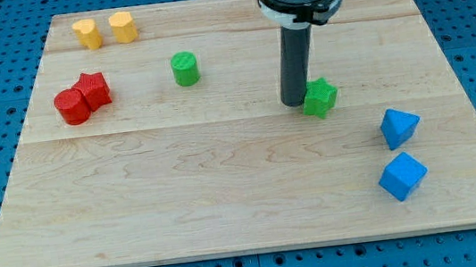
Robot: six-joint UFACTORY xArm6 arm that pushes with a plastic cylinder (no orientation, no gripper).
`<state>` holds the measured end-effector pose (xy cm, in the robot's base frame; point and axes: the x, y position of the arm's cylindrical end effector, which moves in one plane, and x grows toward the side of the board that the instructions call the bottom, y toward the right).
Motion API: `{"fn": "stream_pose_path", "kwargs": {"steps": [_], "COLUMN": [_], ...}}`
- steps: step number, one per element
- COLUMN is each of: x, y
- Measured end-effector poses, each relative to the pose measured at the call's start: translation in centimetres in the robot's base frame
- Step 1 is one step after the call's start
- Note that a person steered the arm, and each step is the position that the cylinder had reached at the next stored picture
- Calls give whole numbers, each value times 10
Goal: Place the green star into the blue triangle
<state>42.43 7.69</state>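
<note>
The green star (pixel 320 97) lies right of the board's middle. My tip (pixel 296 102) rests on the board against the star's left side. The blue triangle (pixel 398 126) lies to the lower right of the star, about a block's width of bare wood away from it. The rod stands upright and comes down from the arm at the view's top.
A blue cube (pixel 402 176) sits just below the blue triangle. A green cylinder (pixel 185 68) lies left of the rod. A red cylinder (pixel 71 107) and a red star (pixel 93 89) touch at the left. Two yellow blocks (pixel 86 33) (pixel 122 26) sit at the top left. The wooden board (pixel 225 180) bears them all.
</note>
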Motion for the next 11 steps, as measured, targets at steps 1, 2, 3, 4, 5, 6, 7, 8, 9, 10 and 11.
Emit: {"fn": "stream_pose_path", "kwargs": {"steps": [1,2,3,4,5,6,7,8,9,10,11], "x": [2,10,16,16,16,-20,-48,-46,-26,-2,10], "y": [6,22,50,86,99,43,76,134,186,185,146]}}
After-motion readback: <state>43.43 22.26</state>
